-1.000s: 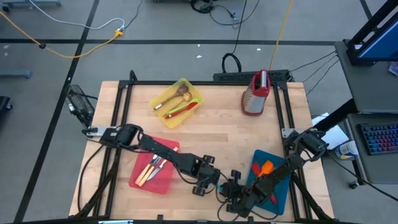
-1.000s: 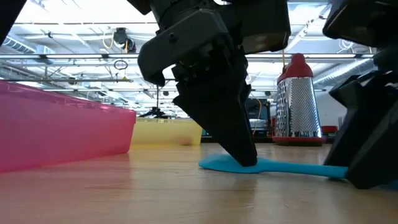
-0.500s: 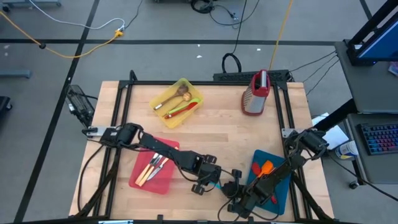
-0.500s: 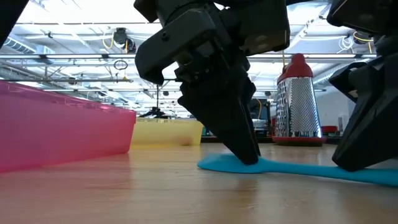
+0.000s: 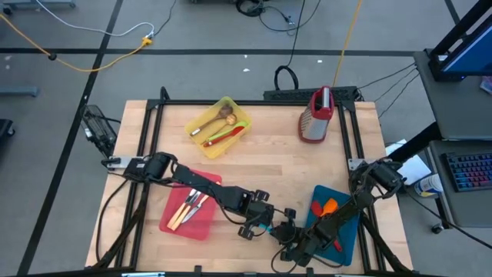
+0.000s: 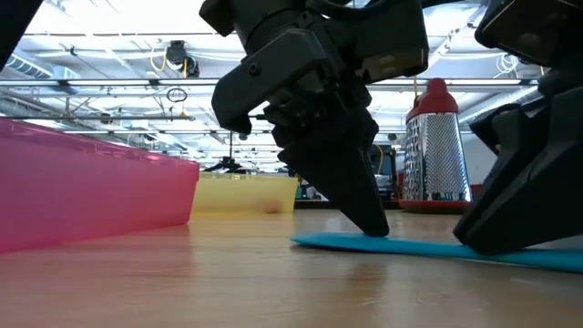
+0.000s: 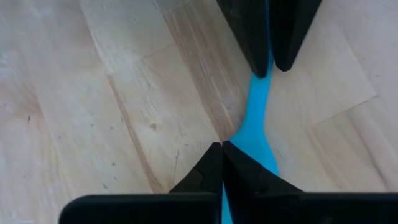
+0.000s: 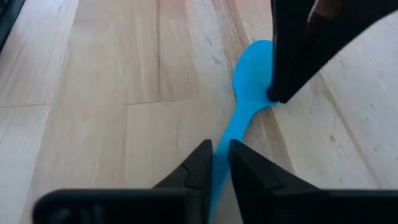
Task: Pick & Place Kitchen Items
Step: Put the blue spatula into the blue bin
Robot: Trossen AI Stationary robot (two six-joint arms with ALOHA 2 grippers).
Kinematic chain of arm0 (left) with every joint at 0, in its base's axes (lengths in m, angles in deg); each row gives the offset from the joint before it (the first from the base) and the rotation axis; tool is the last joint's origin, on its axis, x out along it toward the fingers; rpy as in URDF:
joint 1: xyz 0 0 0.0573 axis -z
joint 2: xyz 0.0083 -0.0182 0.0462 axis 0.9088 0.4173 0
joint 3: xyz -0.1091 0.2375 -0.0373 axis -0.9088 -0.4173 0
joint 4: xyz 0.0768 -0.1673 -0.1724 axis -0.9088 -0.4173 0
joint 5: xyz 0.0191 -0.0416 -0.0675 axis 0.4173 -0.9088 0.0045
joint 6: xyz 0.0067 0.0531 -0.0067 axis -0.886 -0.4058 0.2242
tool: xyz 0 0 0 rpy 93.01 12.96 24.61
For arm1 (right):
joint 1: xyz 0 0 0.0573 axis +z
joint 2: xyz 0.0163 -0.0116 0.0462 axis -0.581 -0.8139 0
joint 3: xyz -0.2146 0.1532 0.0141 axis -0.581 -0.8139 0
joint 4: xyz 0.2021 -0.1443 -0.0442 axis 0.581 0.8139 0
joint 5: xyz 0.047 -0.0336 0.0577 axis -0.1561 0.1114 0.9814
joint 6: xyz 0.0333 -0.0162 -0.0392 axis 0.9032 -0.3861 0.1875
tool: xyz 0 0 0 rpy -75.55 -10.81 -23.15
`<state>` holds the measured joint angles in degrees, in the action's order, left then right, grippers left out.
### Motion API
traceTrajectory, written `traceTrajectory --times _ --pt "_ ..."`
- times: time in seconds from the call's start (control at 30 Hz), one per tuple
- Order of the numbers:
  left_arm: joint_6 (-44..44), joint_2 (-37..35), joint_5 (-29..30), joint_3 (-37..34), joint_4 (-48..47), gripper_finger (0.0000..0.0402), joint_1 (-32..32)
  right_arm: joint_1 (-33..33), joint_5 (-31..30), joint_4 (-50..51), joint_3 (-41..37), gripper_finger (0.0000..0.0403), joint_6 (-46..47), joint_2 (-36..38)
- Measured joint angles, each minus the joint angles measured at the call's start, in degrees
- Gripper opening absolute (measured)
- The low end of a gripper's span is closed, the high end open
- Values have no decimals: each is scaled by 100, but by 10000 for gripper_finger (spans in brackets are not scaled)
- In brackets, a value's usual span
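Observation:
A blue plastic spoon (image 8: 250,71) lies flat on the wooden table near its front edge, between my two grippers. My left gripper (image 5: 270,223) is shut, with its tips down at the rim of the spoon's bowl (image 7: 256,146). My right gripper (image 8: 221,152) slants in from the right and is shut on the handle (image 6: 428,246). The low view shows the spoon (image 6: 328,240) as a thin level strip under both grippers. My left gripper points steeply down, and its shut fingertips (image 7: 222,149) touch the side rim of the spoon's bowl (image 8: 264,93). Whether the rim is caught between them, I cannot tell. The bowl rests on the table. My right gripper pinches the spoon's handle (image 8: 225,134) between its two fingers, about midway along it. It comes slanting down from the table's right, the fingers lying nearly along the handle. The spoon stays low on the table.
A blue tray (image 5: 323,192) holding an orange utensil sits under my right arm. A pink-red tray (image 5: 175,223) with cutlery lies under my left arm. A yellow tray (image 5: 227,100) with wooden spoons and a red utensil, and a red-handled grater (image 5: 315,115), stand toward the far edge.
In the low view the spoon's bowl end, humped a second ago, now shows as a flat thin strip. Its handle now runs on past my right gripper toward the right. My right gripper has tipped and now stands nearer the bowl.

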<state>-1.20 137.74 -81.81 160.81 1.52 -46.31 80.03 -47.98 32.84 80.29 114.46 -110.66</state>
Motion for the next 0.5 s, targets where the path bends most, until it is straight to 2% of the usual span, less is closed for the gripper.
traceTrajectory --times 0.2,0.37,0.5 --pt "-40 -61 76 -4 -92 5 16 -16 63 27 0 101 29 -13" --pt "65 -215 16 -33 -307 4 41 -115 463 84 6 143 547 9" --pt "79 -269 47 -35 -379 9 92 -106 403 39 -135 168 530 4"
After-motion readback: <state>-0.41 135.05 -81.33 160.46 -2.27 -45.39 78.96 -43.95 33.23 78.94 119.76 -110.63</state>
